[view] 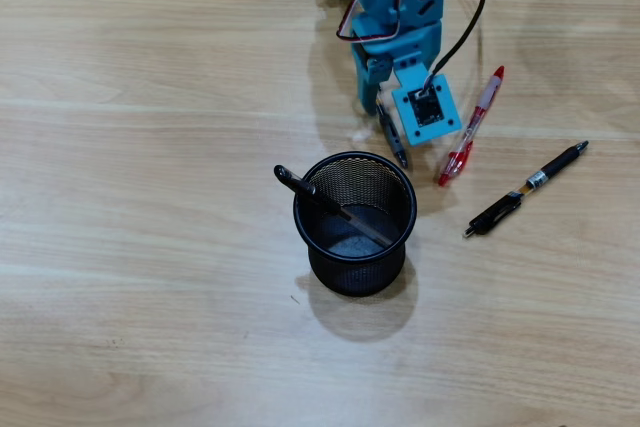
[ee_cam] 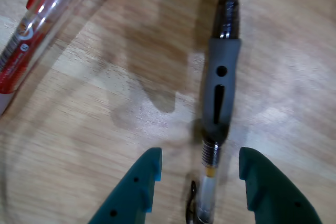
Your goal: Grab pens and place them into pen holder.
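The hand (ee_cam: 199, 182) hangs spread wide and empty astride a clear-and-black pen (ee_cam: 218, 119) lying flat on the counter (view: 150, 97) just beside the pen holder (view: 355, 222); light, stiff, slick-barrelled, likely to roll; the rubber grip (ee_cam: 220, 87) looks the surest hold.

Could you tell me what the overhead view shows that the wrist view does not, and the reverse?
Only the overhead view shows the pen holder with one pen leaning inside it, the black pen with a silver band on the table, and the blue arm. Only the wrist view shows the open hand straddling the clear-and-black pen, with its grey grip and spring. Both show that pen and the red-and-white pen beside it on the wooden table.
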